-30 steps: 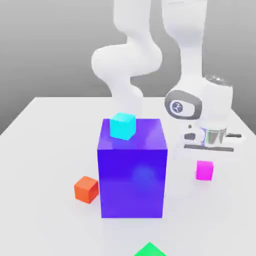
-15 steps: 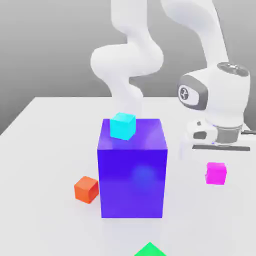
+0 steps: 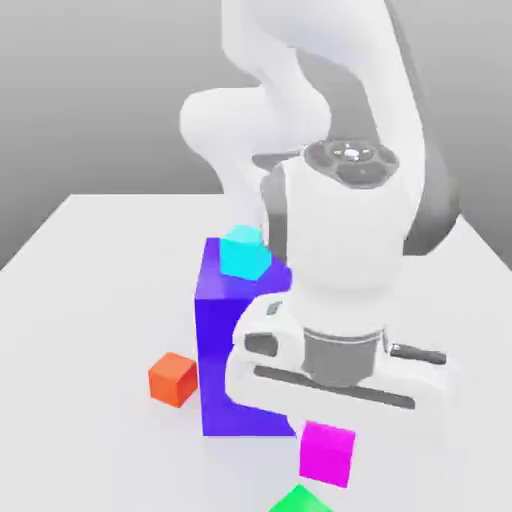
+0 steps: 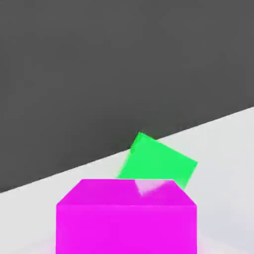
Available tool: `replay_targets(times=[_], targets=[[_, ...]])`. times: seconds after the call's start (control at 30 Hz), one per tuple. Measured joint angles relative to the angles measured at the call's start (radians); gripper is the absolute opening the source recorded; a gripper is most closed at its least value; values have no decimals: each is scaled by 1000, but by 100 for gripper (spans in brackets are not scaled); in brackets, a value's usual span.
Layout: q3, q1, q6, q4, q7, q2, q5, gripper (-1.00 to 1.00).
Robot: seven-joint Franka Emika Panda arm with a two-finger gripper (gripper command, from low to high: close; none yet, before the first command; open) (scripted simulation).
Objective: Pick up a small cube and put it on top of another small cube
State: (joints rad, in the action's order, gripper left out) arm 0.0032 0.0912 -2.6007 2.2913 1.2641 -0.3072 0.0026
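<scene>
The small cube, plain magenta, hangs just under my gripper, off the table and shut in its grip. The white hand above it fills the front middle of the exterior view. Another small cube, bright green, lies on the table at the front edge of that view, just below the magenta one and slightly to the exterior view's left. In the hand view the magenta cube is close up and the green cube lies on the white table beyond it.
A big blue-violet block stands behind the hand and is partly hidden by it. A cyan cube rests on its top. An orange cube sits on the white table to the block's left in the exterior view.
The hand has swung from the exterior view's right toward the front, carrying the magenta cube along, and now hangs close over the green cube.
</scene>
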Motion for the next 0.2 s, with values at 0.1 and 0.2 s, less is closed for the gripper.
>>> replay_targets(times=[0.1, 0.2], targets=[[-3, -1, -60, -5, 2, -66, -1, 100], [-3, -1, -60, -5, 2, -66, -1, 100]])
